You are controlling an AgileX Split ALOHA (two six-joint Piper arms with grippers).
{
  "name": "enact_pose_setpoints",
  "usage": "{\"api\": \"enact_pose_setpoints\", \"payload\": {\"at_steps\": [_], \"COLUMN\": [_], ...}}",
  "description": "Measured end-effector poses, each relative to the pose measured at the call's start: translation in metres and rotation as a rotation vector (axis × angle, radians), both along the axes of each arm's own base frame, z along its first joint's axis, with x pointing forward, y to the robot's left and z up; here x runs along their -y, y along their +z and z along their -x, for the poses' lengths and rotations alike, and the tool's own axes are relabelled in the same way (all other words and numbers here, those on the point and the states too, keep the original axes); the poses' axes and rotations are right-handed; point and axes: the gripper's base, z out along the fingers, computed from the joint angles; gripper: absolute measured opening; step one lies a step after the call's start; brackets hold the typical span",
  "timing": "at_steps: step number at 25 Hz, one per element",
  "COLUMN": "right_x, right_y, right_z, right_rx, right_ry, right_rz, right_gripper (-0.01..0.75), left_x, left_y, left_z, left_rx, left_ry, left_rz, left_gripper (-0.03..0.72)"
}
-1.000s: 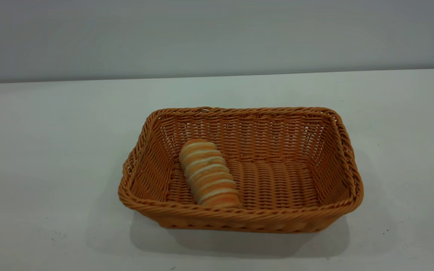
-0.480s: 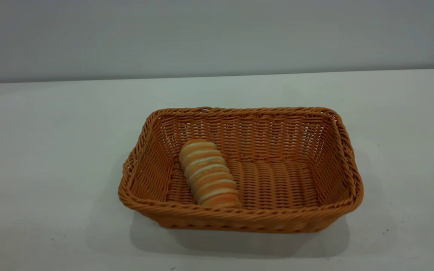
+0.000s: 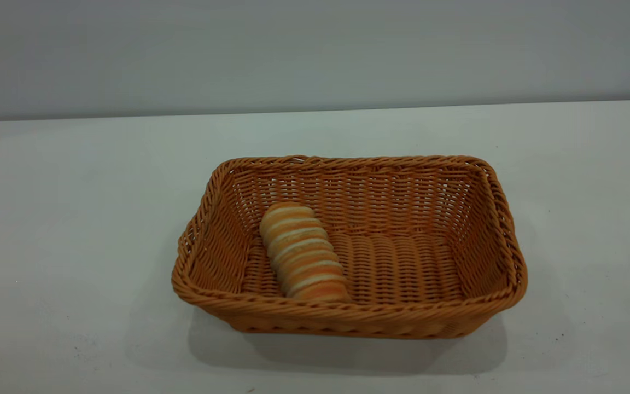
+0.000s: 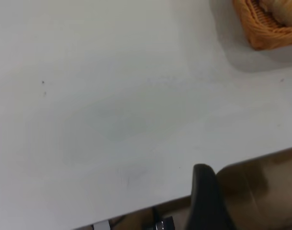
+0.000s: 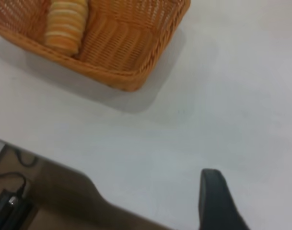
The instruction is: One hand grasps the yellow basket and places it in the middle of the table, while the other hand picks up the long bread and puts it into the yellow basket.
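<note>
The yellow basket (image 3: 479, 230) sits in the middle of the white worktop (image 3: 74, 219), its long sides running across the exterior view, and the long bread (image 3: 302, 251) lies inside it on the woven floor, toward the basket's left end, angled from the far wall down to the near rim. Neither arm appears in the exterior view. The left gripper (image 4: 208, 201) is held above the worktop near its edge, well apart from the basket, with its camera looking down across bare surface; only one dark finger (image 4: 206, 199) of it shows, so I cannot tell how far its jaws are parted, and nothing is seen in its grasp. The right gripper (image 5: 253, 203) hangs likewise over the worktop near the edge, away from the basket; one dark finger (image 5: 214, 201) stands in full sight and a sliver of a second shows at the picture's border, a wide gap of bare worktop between them (the jaws spread apart and holding nothing). In the left wrist view only a corner of the basket is caught, with a pale bit of bread inside it; in the right wrist view the basket is cut off too, one corner and part of the bread showing. Counted: one basket, one bread, two grippers.
</note>
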Motion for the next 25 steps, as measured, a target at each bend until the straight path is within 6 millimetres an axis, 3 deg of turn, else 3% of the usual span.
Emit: {"api": "enact_pose_setpoints", "payload": {"at_steps": [25], "right_x": [-0.0004], "right_y": [0.0], "right_z": [0.0002], "right_rx": [-0.002], "right_ry": [-0.001], "right_rz": [-0.005], "right_gripper": [0.369], "left_x": [-0.0001], "left_y": [0.0001], "left_z": [0.0016], "left_rx": [0.015], "left_ry": [0.003], "left_rz": [0.003], "left_gripper": [0.538]}}
